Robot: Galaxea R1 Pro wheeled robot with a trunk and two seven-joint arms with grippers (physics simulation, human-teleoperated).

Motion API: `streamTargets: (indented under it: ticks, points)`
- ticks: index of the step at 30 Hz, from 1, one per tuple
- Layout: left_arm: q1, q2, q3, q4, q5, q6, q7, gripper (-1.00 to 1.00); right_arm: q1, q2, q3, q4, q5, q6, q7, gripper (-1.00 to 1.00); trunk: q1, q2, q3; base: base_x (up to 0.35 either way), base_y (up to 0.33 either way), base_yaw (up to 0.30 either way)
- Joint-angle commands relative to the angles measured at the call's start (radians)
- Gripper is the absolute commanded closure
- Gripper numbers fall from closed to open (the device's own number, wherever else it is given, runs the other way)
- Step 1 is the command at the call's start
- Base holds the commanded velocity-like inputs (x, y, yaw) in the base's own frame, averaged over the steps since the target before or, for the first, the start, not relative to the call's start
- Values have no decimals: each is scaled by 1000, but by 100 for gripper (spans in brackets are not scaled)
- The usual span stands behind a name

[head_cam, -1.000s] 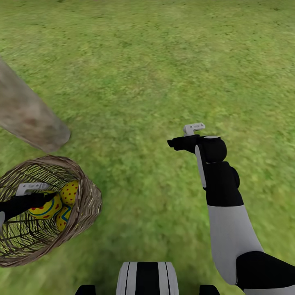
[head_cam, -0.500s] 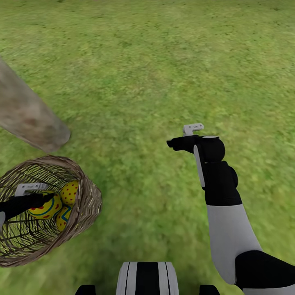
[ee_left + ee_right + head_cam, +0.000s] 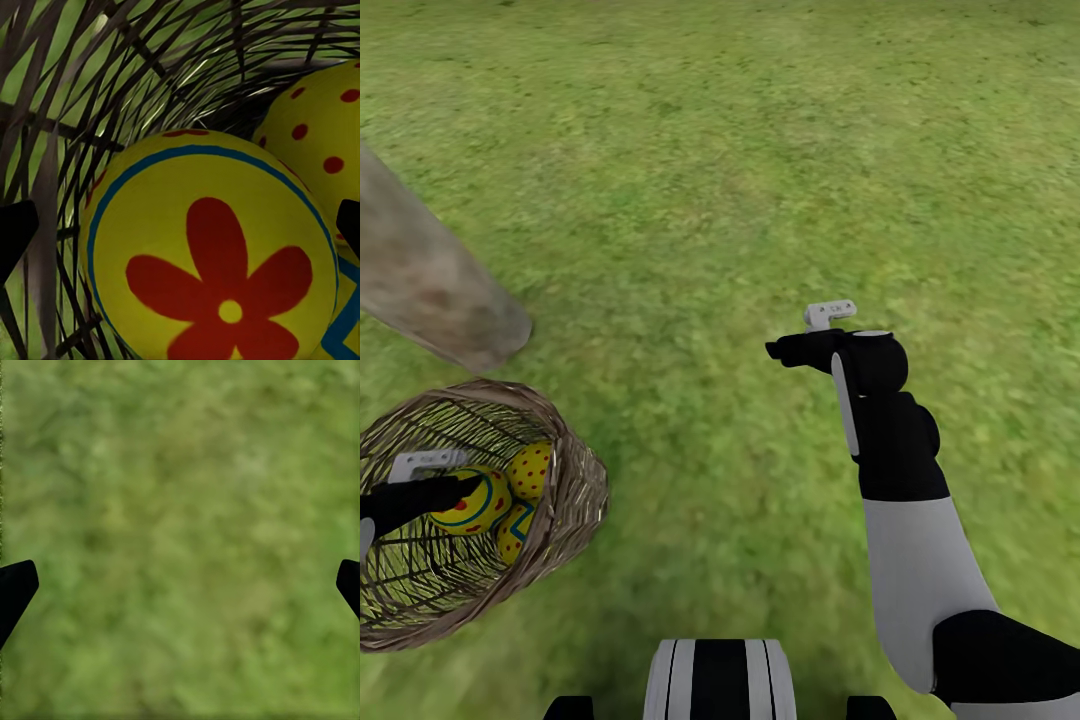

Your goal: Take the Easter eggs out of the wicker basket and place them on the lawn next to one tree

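The wicker basket (image 3: 573,487) stands on the lawn (image 3: 740,150) at the lower left, close to the base of the tree (image 3: 430,280). Three yellow Easter eggs lie inside it: one with a blue ring (image 3: 472,507), a red-dotted one (image 3: 532,468) and one lower down (image 3: 512,532). My left gripper (image 3: 478,482) reaches into the basket, open, right over the blue-ringed egg. In the left wrist view that egg (image 3: 210,270) shows a red flower and lies between the spread fingertips, with the dotted egg (image 3: 322,135) behind it and the basket weave (image 3: 112,90) around. My right gripper (image 3: 780,350) hangs open over bare grass (image 3: 180,532).
The thick grey-brown trunk leans in from the left edge, just beyond the basket. Open grass spreads ahead and to the right. My base (image 3: 720,680) shows at the bottom of the head view.
The left gripper has edged slightly to the left in the basket, uncovering a little more of the blue-ringed egg. The right arm has drifted a little to the left.
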Motion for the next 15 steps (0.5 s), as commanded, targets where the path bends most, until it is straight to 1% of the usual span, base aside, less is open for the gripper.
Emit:
streamTargets:
  ticks: [1,15]
  points:
    - [-1,0,1,0,1,5,-2,-100,-1,1,0,-1,11,4,9,-100,0,0,-1,0,0,0]
    - [1,0,1,-3,5,5,1,-100,-7,5,0,-2,11,4,9,-100,0,0,-1,0,0,0]
